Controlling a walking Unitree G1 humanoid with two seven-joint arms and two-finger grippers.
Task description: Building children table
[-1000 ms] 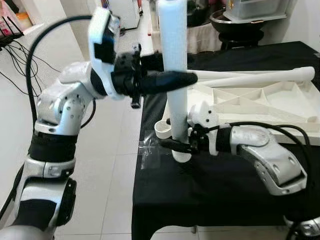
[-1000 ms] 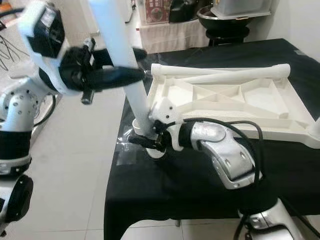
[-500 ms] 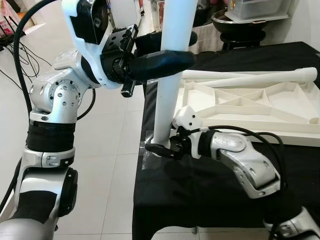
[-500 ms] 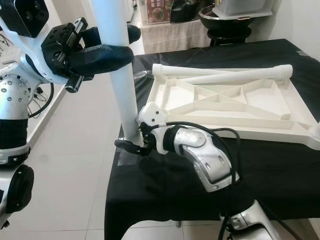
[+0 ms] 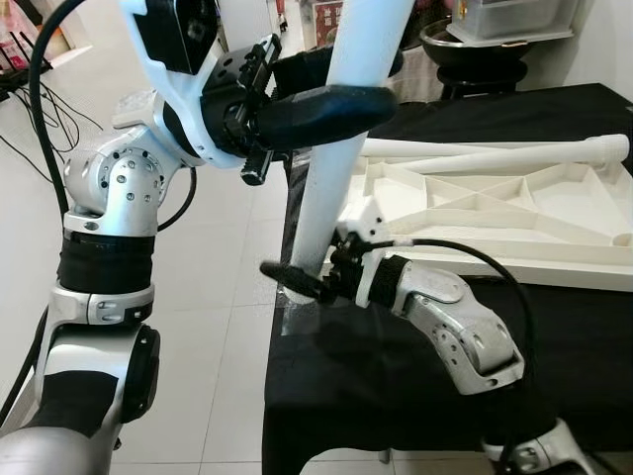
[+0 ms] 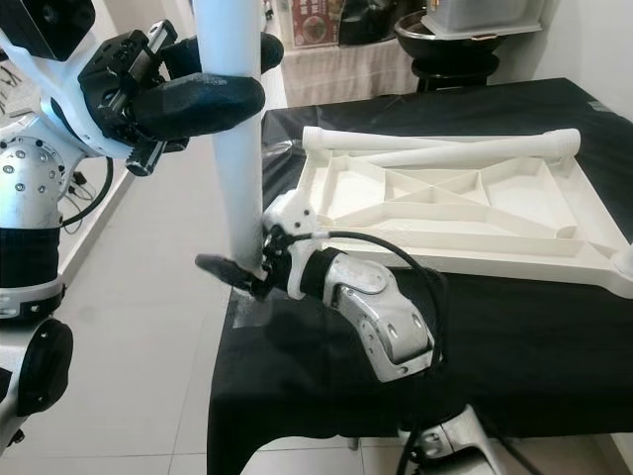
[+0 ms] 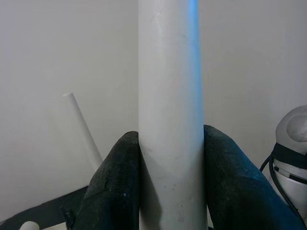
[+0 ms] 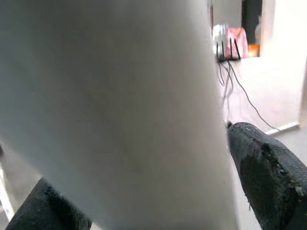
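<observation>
The white table leg [image 6: 235,148] stands nearly upright at the desk's [image 6: 326,386] near left corner, clamped high by the left gripper [image 6: 213,99] and low by the right gripper [image 6: 237,269], ready for fitting to the upturned tabletop [image 6: 445,213] on the right.

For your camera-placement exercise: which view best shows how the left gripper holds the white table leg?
The left wrist view: the left gripper has a black finger pressed on each side of the white table leg. The eye views show the grip from the side, high on the leg, above the black table. The right wrist view is a blurred close-up of the leg.
</observation>
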